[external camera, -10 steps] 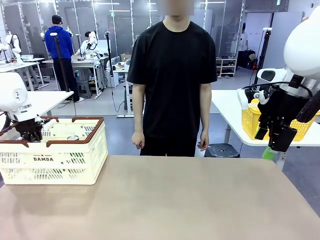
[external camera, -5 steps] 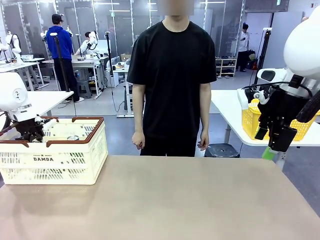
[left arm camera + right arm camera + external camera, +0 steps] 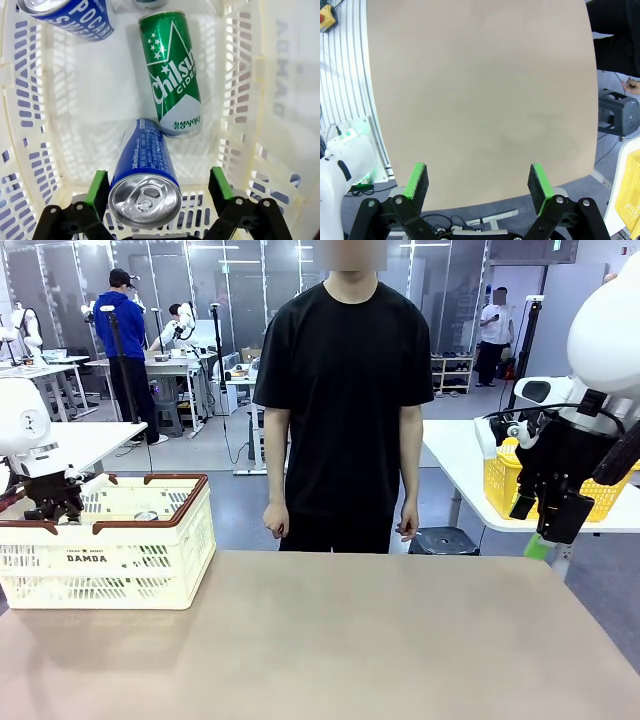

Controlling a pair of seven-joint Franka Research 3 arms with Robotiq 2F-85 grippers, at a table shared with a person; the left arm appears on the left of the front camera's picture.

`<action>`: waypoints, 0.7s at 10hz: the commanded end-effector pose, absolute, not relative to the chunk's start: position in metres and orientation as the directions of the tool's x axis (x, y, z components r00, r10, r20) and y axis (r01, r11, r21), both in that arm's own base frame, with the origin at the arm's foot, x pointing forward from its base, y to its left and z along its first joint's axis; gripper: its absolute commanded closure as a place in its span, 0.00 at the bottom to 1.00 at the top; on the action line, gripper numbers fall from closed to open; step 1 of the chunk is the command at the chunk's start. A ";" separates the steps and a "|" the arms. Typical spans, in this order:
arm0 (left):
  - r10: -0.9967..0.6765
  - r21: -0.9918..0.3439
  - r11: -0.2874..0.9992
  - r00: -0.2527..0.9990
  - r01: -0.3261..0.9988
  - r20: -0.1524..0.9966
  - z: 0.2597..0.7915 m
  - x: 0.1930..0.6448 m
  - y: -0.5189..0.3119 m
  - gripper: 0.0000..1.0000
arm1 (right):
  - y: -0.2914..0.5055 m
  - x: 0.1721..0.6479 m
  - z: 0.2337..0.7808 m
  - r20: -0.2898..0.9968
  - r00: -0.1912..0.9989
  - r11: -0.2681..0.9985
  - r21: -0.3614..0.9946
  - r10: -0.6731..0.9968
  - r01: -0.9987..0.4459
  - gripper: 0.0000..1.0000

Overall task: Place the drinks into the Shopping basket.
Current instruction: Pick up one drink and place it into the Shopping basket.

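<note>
The broad tan surface [image 3: 350, 640] lies bare between the robot and the person in the black shirt [image 3: 345, 390] standing at its far edge with arms hanging. At its left end sits the cream-white slotted plastic Shopping basket [image 3: 105, 570] with brown-red rim and "DAMDA" on its side; off to the right, on another white table, stands a yellow mesh basket [image 3: 500, 485].

Inside the Shopping basket the left wrist view finds the drinks lying on the floor of it: a slim green metal can [image 3: 172, 75] with white lettering, a blue can with white print [image 3: 145, 175] whose silver top faces the camera, touching the green one's end, and a second blue can [image 3: 70, 15] in the far corner.

The left pincer [image 3: 159, 187] hangs just above the near blue can with its green pads wide apart on either side and clear of it, gripping nothing. The right pincer [image 3: 479, 187] is likewise spread wide and empty, held high over the surface's edge.

The release looks complete, so the step in hand is probably the withdrawal: lift the left pincer straight up, pads kept apart, clear of the slotted walls and rim, without nudging the can
</note>
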State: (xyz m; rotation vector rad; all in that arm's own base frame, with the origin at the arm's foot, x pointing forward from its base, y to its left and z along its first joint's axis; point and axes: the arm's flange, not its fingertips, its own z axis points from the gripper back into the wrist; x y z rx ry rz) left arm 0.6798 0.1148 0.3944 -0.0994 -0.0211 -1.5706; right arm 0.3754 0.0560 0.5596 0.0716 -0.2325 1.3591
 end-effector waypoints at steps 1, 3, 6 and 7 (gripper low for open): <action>-0.997 -0.037 -0.017 -0.014 0.999 0.080 0.390 0.682 0.114 0.00 | 0.055 0.376 0.562 0.195 0.187 0.207 -0.084 0.963 -0.975 0.00; -0.997 -0.037 -0.017 -0.014 0.999 0.080 0.390 0.682 0.114 0.00 | 0.055 0.376 0.562 0.195 0.187 0.207 -0.084 0.963 -0.975 0.00; -0.997 -0.037 -0.017 -0.014 0.999 0.080 0.390 0.682 0.114 0.00 | 0.055 0.376 0.562 0.195 0.187 0.207 -0.084 0.963 -0.975 0.00; -0.997 -0.037 -0.017 -0.014 0.999 0.080 0.390 0.682 0.114 0.00 | 0.055 0.376 0.562 0.195 0.187 0.207 -0.084 0.963 -0.975 0.00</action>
